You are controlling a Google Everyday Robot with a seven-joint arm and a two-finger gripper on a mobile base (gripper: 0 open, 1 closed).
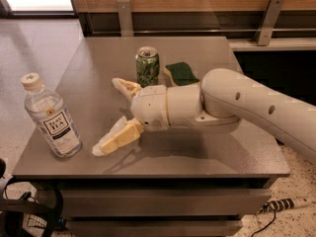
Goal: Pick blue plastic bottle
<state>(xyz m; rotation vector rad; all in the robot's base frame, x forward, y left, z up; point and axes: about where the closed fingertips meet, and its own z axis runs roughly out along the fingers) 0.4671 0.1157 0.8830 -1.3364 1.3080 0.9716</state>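
Observation:
The blue plastic bottle (50, 117) stands upright near the table's front left corner; it is clear with a white cap and a white-and-dark-blue label. My gripper (109, 116) is open, low over the table, a short way to the right of the bottle and pointing at it. One finger (116, 138) reaches toward the bottle's base, the other finger (125, 87) sits further back near the can. Nothing is held.
A green drink can (147, 66) stands at the middle back of the grey table (197, 157). A dark green sponge (181, 73) lies right of the can, partly behind my arm. A wall rail runs behind the table. Cables lie on the floor below.

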